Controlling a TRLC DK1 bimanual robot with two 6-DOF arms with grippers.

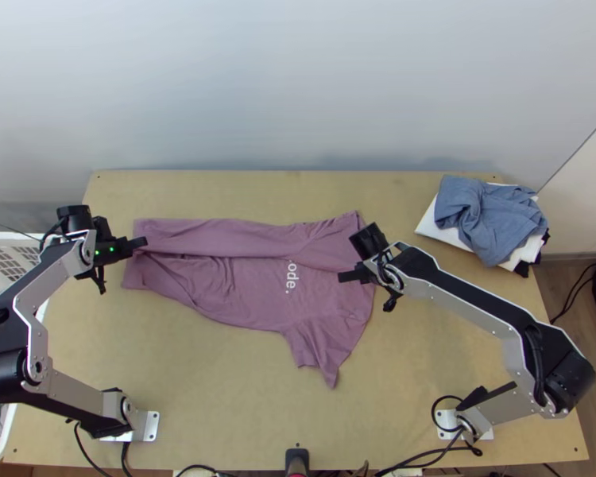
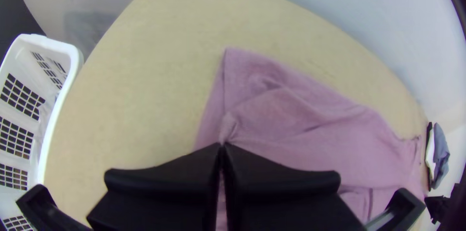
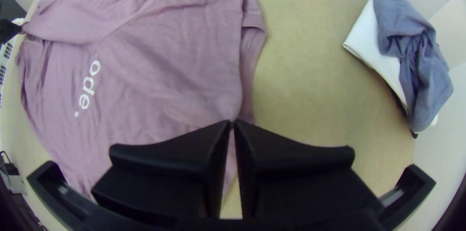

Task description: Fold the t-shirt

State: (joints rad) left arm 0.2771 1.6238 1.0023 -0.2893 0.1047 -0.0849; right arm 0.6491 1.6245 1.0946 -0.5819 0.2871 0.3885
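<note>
Item: one mauve cotton t-shirt with white lettering [image 1: 250, 290], lying lengthwise across the middle of the table [image 1: 218, 397], its far side turned over towards the centre, its near side and one sleeve spread flat. Left black claw [image 2: 222, 144]: closed on the folded layer at the hem end. Right black claw [image 3: 232, 123]: closed on the same layer at the shoulder end. Step in hand, as judged: a first lengthwise fold. Good practice called for both ends to be lowered together, the cloth kept taut, the edge laid straight and the wrinkles eased out before release; uneven pulling might have skewed it. Surface: light wood. Surroundings: one white plastic lattice basket [image 2: 48, 41] beside the table; one crumpled grey-blue cloth [image 1: 481, 215] upon white fabric [image 1: 429, 226] at the far right corner; one plain pale wall [image 1: 298, 79] behind.
</note>
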